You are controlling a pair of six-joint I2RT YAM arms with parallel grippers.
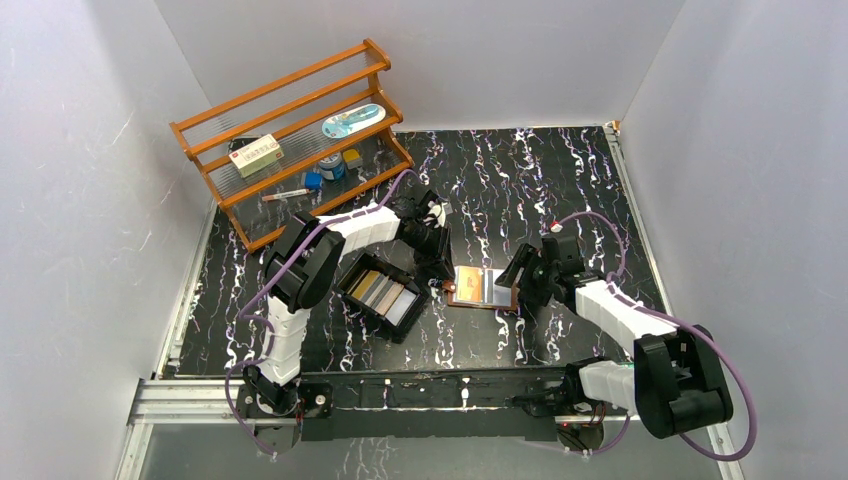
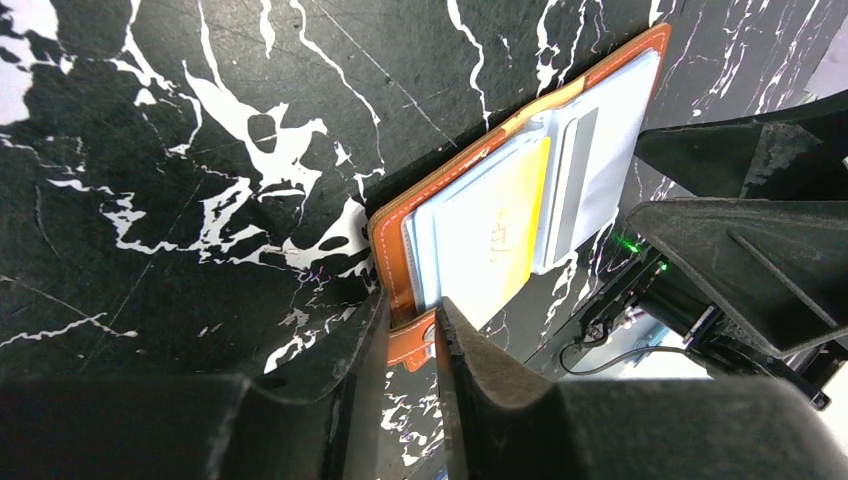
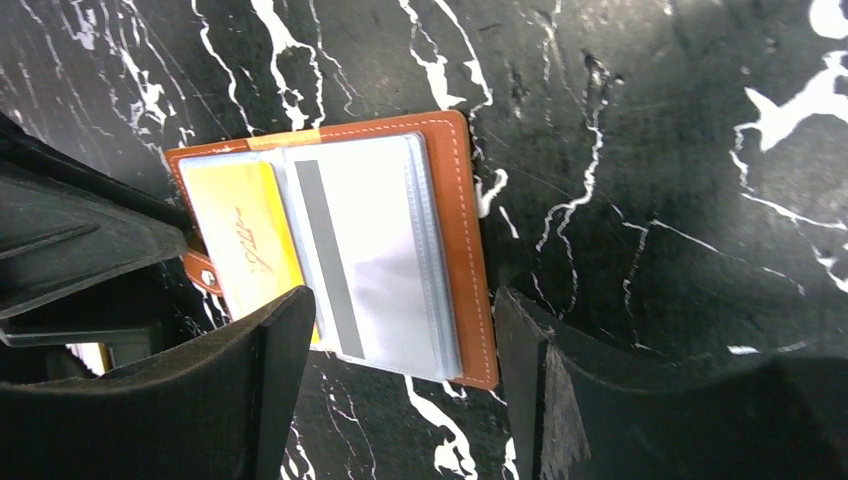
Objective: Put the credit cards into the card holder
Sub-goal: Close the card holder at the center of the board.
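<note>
Lying open on the counter (image 1: 560, 180) between the two arms, the card holder (image 1: 482, 287) is pinched by its snap tab in the narrowly closed left claw (image 2: 412, 310). The right claw (image 3: 405, 305) is spread wide over the holder's right end, gripping nothing. The loose credit cards (image 1: 384, 293) are seen in a black tray (image 1: 350, 275) just left of the holder, so the left arm is judged nearer them, though it is occupied.

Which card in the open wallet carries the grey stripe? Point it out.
The white card; the yellow card beside it in the wallet shows only script, no stripe.
</note>
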